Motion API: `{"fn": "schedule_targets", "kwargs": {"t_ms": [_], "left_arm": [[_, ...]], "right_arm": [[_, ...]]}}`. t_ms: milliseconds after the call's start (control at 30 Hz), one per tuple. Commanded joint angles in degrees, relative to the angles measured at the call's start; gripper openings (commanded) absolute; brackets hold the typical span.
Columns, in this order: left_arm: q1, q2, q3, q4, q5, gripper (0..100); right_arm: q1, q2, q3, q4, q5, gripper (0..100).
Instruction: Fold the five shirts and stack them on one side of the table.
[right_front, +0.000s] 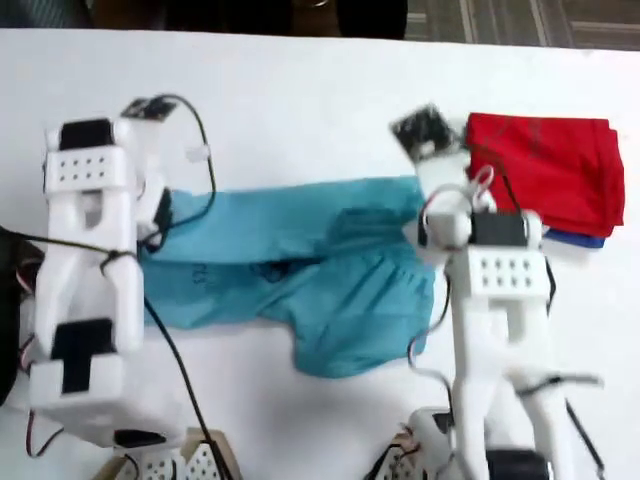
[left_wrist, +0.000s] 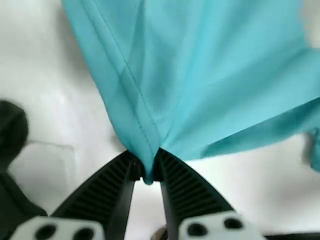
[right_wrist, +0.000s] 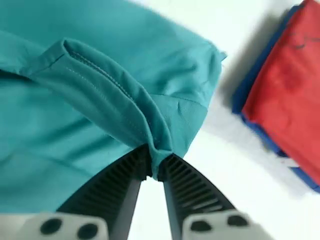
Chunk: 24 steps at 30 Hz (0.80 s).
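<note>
Two claws share one garment: the left claw (left_wrist: 147, 172) is clamped on a gathered edge of the teal shirt (right_front: 300, 260) at one end, and the right claw (right_wrist: 154, 167) is pinched shut on a stitched, doubled-over hem at the other. The shirt's long axis therefore runs crosswise on the worktop (right_front: 300, 90), from one arm to the other, with each claw at its own end. A folded red shirt (right_front: 545, 170) lies on a blue shirt (right_front: 585, 240) just beyond the right claw, so the right arm is the nearer to that stack, and any fold or carry likely turns toward that side. The teal cloth looks thin and limp. It is creased along its length, and a loose rumpled flap spreads toward the arms' bases.
</note>
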Motion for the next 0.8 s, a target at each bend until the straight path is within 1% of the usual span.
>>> {"fn": "schedule_targets", "kwargs": {"t_ms": [0, 133, 300, 467, 533, 633, 767], "left_arm": [[0.09, -6.59, 7.16, -2.2, -2.2, 3], [-1.14, -9.05, 13.67, -3.52, -2.55, 3], [-1.14, -12.57, 19.3, -2.99, -2.55, 3], [-1.14, -20.31, 20.53, -0.44, -2.64, 3], [-1.14, -22.42, 21.49, -0.53, -4.31, 3], [-1.14, -22.24, 25.01, -2.11, -5.27, 3], [-3.25, -18.64, 28.0, -5.63, -5.36, 3]], "right_arm": [[0.66, -10.95, 7.65, 0.75, 3.25, 1.8], [3.91, -19.91, 15.03, 1.01, 7.56, 1.8], [7.16, -27.74, 18.64, 6.64, 12.75, 1.8], [6.81, -33.19, 18.81, 10.15, 13.63, 1.8], [6.81, -33.89, 19.43, 10.68, 13.63, 1.8], [6.81, -33.89, 22.77, 11.38, 13.71, 1.8], [6.81, -34.42, 28.66, 10.86, 13.71, 1.9]]}}
